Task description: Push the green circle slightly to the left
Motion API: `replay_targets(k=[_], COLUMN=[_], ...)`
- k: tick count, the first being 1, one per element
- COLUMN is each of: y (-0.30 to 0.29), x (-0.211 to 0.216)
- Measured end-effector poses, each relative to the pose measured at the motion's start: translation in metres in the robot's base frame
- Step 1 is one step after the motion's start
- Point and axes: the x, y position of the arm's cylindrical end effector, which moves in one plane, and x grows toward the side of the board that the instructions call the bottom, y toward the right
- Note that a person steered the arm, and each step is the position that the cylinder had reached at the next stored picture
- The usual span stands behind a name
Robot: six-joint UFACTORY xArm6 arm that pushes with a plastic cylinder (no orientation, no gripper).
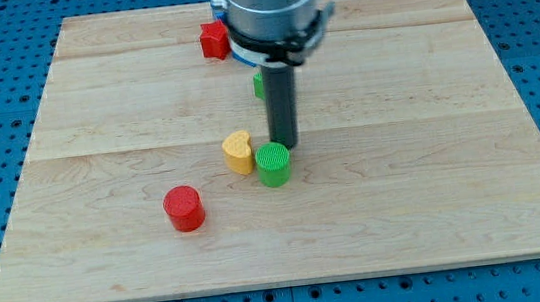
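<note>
The green circle [273, 164] is a short green cylinder near the middle of the wooden board [434, 184]. My tip [285, 146] stands just above it in the view, touching or almost touching its upper right edge. A yellow heart-shaped block [238, 152] sits right against the green circle's left side.
A red cylinder [183, 207] lies at the lower left. A red star-like block [214, 40] sits near the view's top. Another green block [258, 83] is mostly hidden behind the rod. A blue piece [243, 55] shows under the arm's body. Blue pegboard surrounds the board.
</note>
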Motion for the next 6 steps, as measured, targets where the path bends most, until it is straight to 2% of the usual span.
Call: replay_targets(k=[1, 2, 4, 6], y=[0.035, 0.018, -0.084, -0.046], x=[0.014, 0.041, 0.039, 0.014])
